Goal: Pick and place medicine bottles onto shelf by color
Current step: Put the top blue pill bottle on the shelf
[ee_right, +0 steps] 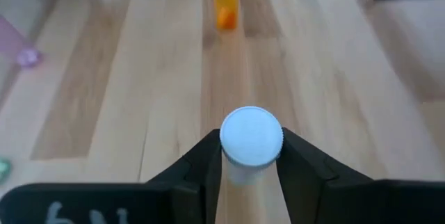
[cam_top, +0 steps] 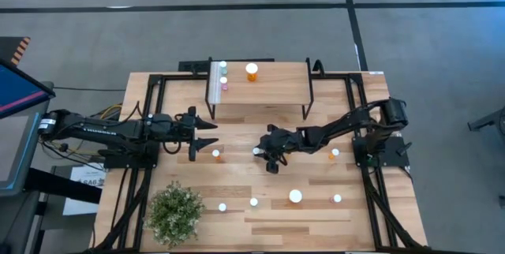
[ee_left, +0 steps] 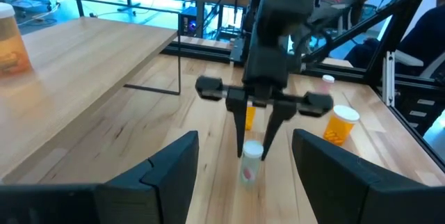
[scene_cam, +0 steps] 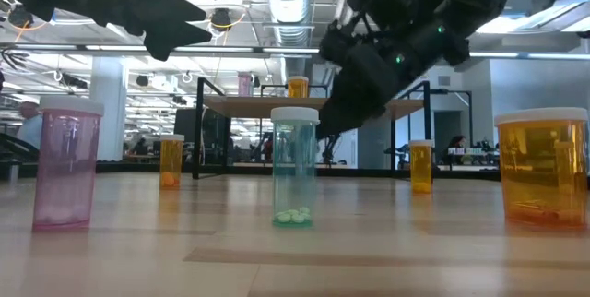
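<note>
My right gripper (cam_top: pixel 264 153) stands mid-table, shut on a small pale bottle (ee_left: pixel 249 165) with a white cap. My left gripper (cam_top: pixel 209 133) is open and hovers left of it, facing it, above an orange bottle (cam_top: pixel 215 155) that stands on its base. The shelf (cam_top: pixel 268 88) stands at the table's far side. A blue-green bottle (cam_top: pixel 222 69), a pink one (cam_top: pixel 224 86) and a larger orange one (cam_top: pixel 252 71) stand on it. My right gripper pinches the pale bottle by its white cap (ee_right: pixel 251 136), one finger (ee_right: pixel 208 156) on each side. The fingers point down, slanting in from the table's right. The bottle is upright. Whether its base is off the table, I cannot tell.
More bottles stand on the near half of the table: an orange one (cam_top: pixel 332 155), a large one (cam_top: pixel 295 196) and small ones (cam_top: pixel 254 202), (cam_top: pixel 222 206), (cam_top: pixel 337 199). A bushy plant (cam_top: pixel 175 212) sits at the near left. Black frame rails (cam_top: pixel 142 128) run along both sides.
</note>
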Robot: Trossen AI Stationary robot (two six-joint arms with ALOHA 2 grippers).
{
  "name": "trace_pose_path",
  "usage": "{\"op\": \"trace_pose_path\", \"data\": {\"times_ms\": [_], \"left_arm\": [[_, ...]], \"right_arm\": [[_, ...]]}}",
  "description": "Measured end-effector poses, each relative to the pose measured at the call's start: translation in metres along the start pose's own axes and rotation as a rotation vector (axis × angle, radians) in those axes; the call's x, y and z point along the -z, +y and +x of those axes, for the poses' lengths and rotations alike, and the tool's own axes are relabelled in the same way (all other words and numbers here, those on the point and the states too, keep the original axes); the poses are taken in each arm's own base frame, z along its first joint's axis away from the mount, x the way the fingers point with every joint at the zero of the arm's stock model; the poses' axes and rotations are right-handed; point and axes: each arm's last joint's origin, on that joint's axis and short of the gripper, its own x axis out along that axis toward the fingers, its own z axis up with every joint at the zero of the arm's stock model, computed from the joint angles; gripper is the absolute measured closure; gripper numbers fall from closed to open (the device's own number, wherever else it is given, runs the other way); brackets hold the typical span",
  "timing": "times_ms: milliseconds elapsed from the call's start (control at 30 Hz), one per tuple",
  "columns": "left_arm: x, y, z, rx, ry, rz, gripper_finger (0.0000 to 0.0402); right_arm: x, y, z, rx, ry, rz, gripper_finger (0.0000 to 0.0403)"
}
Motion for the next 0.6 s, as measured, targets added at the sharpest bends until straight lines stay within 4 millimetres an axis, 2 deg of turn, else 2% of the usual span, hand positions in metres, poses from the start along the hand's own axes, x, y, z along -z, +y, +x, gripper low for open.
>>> {"op": "trace_pose_path", "data": {"times_ms": [233,400,600], "left_arm": [[-0.001,0.000,0.000,0.001,-0.007,-0.001,0.0181],[-0.001,0.000,0.000,0.001,-0.011,-0.001,0.0181],[-0.001,0.000,0.000,0.001,-0.015,-0.001,0.0181]], "right_arm": [[-0.035,-0.016,-0.039,0.035,-0.132,-0.023,0.0268],[-0.058,-0.041,-0.074,0.109,-0.242,-0.015,0.0261],[-0.083,-0.078,-0.110,0.230,-0.274,0.010,0.0260]]}}
